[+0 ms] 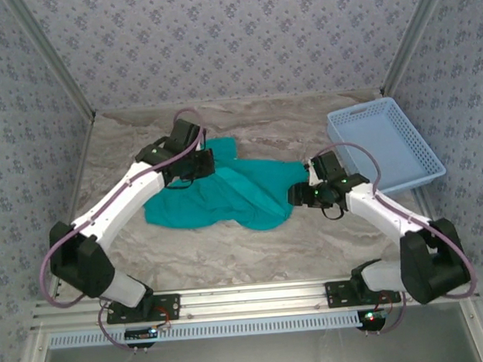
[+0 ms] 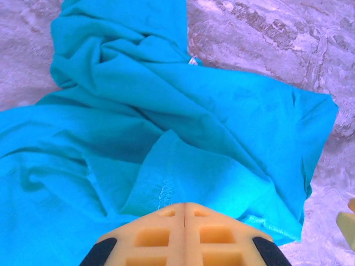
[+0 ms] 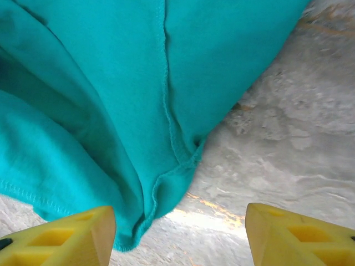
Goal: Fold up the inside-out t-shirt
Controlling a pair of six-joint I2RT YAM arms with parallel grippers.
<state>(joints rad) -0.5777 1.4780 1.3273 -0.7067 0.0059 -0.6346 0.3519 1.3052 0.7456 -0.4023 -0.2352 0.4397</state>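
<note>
T-shirt (image 1: pixel 226 194), teal, lies crumpled at the middle of the table (image 1: pixel 230 256). Left gripper (image 2: pixel 184 208), at its far-left edge, is pinched shut on 1 raised fold. Right gripper (image 3: pixel 180 216), wide apart and empty, straddles the right hem corner.

- Walls (image 1: pixel 240 40) on three sides carry pale grey-blue wallpaper with a small repeated floral motif.
- Slim metal posts stand at the back corners, one on the left (image 1: pixel 50 58) and one on the right (image 1: pixel 417 28), leaning outward in the overhead view.
- The worktop (image 1: pixel 254 246) has a marbled grey and beige surface with wavy veins.
- An aluminium rail (image 1: pixel 258 300) runs along its near edge, with a white perforated strip (image 1: pixel 260 325) just in front.
- Light is even and soft, with faint shadows.
</note>
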